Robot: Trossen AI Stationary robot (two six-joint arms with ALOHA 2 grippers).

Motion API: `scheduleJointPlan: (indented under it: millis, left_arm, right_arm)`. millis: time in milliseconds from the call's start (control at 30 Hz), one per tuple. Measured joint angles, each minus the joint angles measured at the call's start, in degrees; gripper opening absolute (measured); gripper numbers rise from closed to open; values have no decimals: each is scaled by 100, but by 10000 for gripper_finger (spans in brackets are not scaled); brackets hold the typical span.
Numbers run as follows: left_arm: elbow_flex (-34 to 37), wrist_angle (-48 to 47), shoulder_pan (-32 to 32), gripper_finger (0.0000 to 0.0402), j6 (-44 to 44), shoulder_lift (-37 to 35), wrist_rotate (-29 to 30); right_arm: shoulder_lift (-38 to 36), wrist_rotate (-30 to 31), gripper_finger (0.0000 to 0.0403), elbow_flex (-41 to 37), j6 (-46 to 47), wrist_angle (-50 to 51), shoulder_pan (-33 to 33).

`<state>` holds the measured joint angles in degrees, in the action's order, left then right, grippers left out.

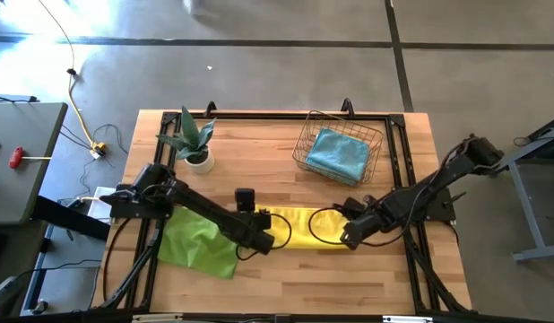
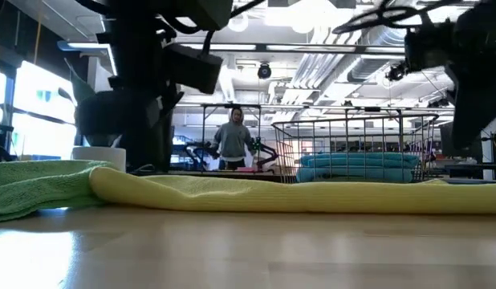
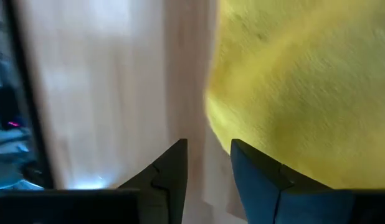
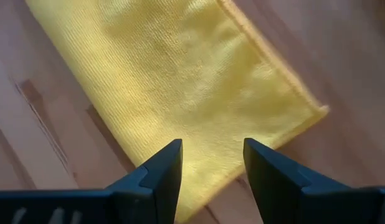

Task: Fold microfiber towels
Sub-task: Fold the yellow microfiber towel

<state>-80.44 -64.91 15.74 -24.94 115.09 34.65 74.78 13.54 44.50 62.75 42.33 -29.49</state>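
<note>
Yellow towel (image 1: 299, 226) folded into a strip mid-table, beside the green towel (image 1: 198, 242). Left gripper (image 3: 208, 165) spread, empty, over its left end; right gripper (image 4: 212, 163) spread, empty, above its right end.

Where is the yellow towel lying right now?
In the high view the yellow towel lies as a folded strip at the table's front centre, between the left gripper and right gripper, with the green towel to its left.
</note>
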Motion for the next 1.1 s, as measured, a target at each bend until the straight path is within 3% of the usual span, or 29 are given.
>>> scheduleJointPlan:
  millis: [133, 333, 433, 700, 1100]
  left_arm:
    - [2, 67, 118, 110, 180, -45, -702]
    - [2, 1183, 324, 109, 890, -22, -888]
    - [153, 1554, 317, 105, 1013, 9, -1109]
    - [874, 1859, 311, 95, 364, -39, -1242]
    - [861, 2596, 520, 76, 261, -15, -1803]
  right_arm:
    - [0, -3, 170, -460, 847, -576, -255]
    - [-33, -37, 170, -937, 2148, -686, -470]
    - [-31, -363, 174, -1171, 2568, -920, -470]
    - [-55, -705, 186, -1728, 3171, -2052, -467]
    - [26, -152, 186, -1769, 3518, -2452, -477]
